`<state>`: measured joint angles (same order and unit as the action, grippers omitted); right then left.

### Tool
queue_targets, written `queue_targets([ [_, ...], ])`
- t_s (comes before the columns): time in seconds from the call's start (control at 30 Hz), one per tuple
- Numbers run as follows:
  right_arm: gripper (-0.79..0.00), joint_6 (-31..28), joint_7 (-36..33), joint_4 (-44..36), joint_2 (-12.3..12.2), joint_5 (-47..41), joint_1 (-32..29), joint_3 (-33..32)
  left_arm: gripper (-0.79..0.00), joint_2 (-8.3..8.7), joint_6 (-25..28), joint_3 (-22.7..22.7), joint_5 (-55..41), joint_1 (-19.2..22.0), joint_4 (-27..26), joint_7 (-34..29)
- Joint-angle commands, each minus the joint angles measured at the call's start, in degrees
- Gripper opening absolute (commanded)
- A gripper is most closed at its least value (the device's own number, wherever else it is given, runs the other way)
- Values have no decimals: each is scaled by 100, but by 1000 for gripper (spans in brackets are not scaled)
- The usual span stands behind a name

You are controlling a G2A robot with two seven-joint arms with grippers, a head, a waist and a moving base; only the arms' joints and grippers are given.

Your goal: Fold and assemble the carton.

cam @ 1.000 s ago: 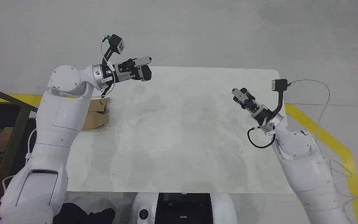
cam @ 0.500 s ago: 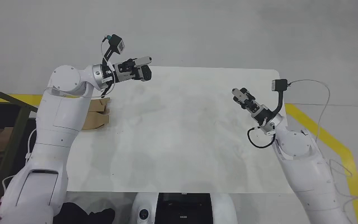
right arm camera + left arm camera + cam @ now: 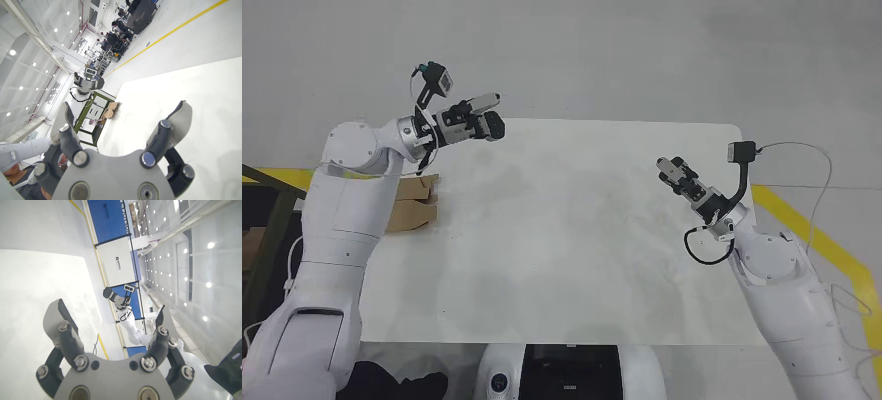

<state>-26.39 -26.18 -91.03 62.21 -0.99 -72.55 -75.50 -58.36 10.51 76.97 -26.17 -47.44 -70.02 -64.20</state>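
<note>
- carton point(image 3: 418, 210): brown cardboard lying flat at the table's point(image 3: 572, 250) left edge, partly overhanging it and partly tucked under the left arm. It is unfolded and nothing grips it.
- why there, my guess: it looks like a supply pile parked at the edge so the middle of the table is free for the folding. Task looks not yet begun.
- carton count: reads as a small stack, and at least two flat pieces seem to overlap. Exact number cannot be told, since the arm hides part of it.
- left gripper point(image 3: 494, 113): held in the air above the table's far left corner, near the carton but not touching it. Jaws spread wide, nothing between them.
- why, judged: the spread fingers and raised pose suit a ready stance. This arm is the closer one to the pile, so it is the likelier one to fetch a piece.
- right gripper point(image 3: 671, 163): above the table's right side, toward the far edge, well apart from the carton. Jaws parted too, gripping nothing.
- why, judged: it is parked across the table, leaving the middle free, likely waiting to help once a piece is brought in.
- count: two grippers, both empty; one table.
- green rack point(image 3: 104, 94): one, just beside the table's left edge, below the carton's overhang.
</note>
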Motion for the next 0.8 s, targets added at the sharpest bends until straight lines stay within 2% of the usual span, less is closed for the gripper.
queue_targets([
  [0.0,0,0,0,0,0,0,0,0,0,28,-14,138,-110,-82,52,-33],
  [0.37,0,0,0,0,0,0,0,0,0,196,148,989,-647,-557,573,-51],
  [0.57,0,0,0,0,0,0,0,0,0,297,189,1591,-1301,-899,783,-420],
  [0.63,0,0,0,0,0,0,0,0,0,331,232,1794,-1417,-1023,853,-389],
  [0.77,0,0,0,0,0,0,0,0,0,426,412,2167,-1055,-1264,941,-33],
])
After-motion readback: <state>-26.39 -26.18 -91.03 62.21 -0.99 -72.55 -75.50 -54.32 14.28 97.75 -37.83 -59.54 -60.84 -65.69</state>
